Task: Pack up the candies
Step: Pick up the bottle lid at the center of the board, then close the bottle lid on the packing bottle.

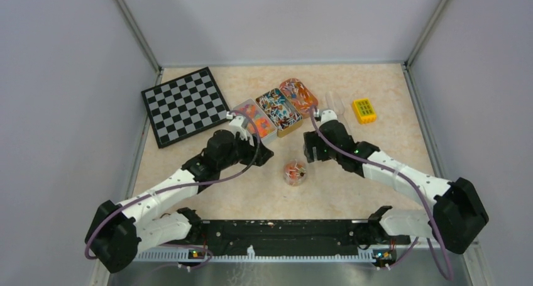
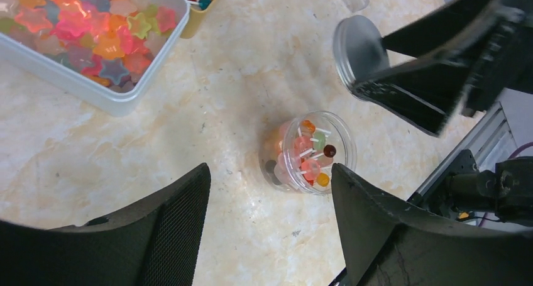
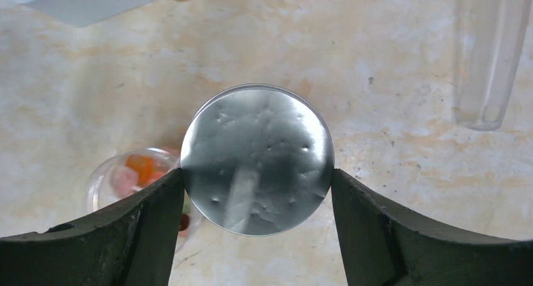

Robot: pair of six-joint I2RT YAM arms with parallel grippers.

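Observation:
A small clear round jar (image 1: 294,171) stands on the table in the middle, holding tiny candies (image 2: 309,153) in orange, red, pink and green with white sticks. My left gripper (image 2: 269,173) is open and empty. It hovers over the table with the jar just beyond its right fingertip. My right gripper (image 3: 258,173) is shut on a round silver lid (image 3: 258,149) and holds it flat above the table, right of the jar (image 3: 119,176). The lid also shows in the left wrist view (image 2: 357,47).
Three trays of sweets sit in a row at the back: a white tray (image 1: 244,105), a yellow one (image 1: 290,130) and an orange one (image 1: 298,94). A chessboard (image 1: 184,105) lies at the back left. A yellow block (image 1: 363,110) and a clear plastic piece (image 3: 490,60) lie at the back right.

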